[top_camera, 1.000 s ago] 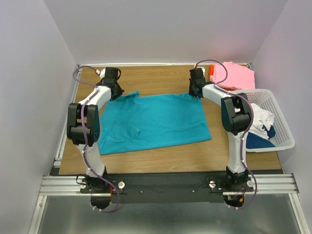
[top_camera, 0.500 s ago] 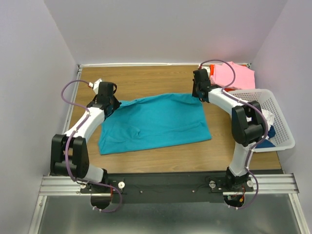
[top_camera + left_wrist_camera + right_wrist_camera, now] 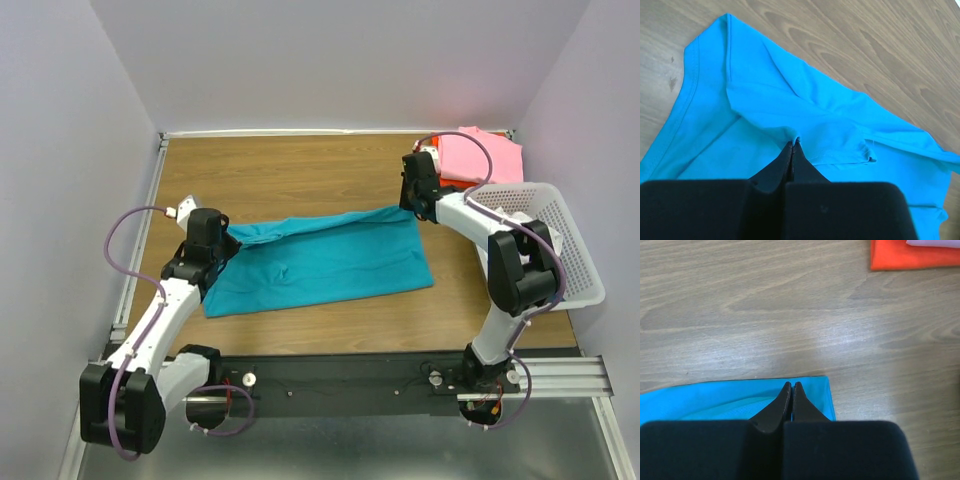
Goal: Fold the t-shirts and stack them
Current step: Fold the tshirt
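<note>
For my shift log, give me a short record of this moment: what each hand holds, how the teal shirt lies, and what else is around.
left hand: shut, pinching the teal t-shirt near its left end
right hand: shut on the teal t-shirt's far right corner
teal t-shirt: far edge drawn between both hands, near part flat on the table
stack: pink t-shirt on orange-red t-shirt, far right corner
basket: white lattice, right edge
</note>
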{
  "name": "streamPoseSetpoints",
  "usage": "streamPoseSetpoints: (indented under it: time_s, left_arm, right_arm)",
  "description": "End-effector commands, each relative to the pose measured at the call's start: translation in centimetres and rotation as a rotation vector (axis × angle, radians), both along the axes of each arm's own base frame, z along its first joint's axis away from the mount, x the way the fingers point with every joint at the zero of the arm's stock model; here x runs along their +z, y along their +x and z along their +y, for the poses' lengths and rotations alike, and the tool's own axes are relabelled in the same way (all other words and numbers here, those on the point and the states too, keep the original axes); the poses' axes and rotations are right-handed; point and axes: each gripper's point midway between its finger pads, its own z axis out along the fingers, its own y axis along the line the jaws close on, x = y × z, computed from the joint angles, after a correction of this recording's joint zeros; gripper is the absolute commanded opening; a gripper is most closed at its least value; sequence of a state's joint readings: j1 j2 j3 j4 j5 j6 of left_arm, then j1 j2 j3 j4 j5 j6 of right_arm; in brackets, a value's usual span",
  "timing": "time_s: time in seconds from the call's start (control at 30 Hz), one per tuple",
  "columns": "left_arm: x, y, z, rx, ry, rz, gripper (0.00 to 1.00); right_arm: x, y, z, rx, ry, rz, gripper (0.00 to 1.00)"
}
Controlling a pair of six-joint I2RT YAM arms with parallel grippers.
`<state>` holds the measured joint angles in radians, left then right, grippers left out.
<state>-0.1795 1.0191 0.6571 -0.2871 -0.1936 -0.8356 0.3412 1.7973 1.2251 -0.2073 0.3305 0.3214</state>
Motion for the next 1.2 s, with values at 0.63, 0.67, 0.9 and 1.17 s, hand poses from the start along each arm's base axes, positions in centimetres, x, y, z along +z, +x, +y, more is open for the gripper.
streamPoseSetpoints:
  time_s: [0.63,0.67,0.9,1.17]
  left_arm:
    - [-2.4,-5.1,-0.1,0.028,-0.076,0.031,0.0]
    - [-2.6,-5.3,-0.1,0.03,-0.076,0.038,0.0]
    - [-4.1,-6.3,-0.7,0.032,-0.121,0.065,0.0]
    - [-3.6,-7.3,-1.6,0.018,-0.185,0.01,0.71]
  right_arm:
    - [0.8,-4.1,-1.0,-0.018,0.047,-0.018,0.04]
    - [0.7,-4.3,-1.1,-0.023,0.045,-0.018,0.04]
    - [-0.7,-6.1,-1.7,-0.053,0.054,0.015,0.16]
    - [-0.9,-7.7,-2.3,-0.107,0.093,0.011,0.68]
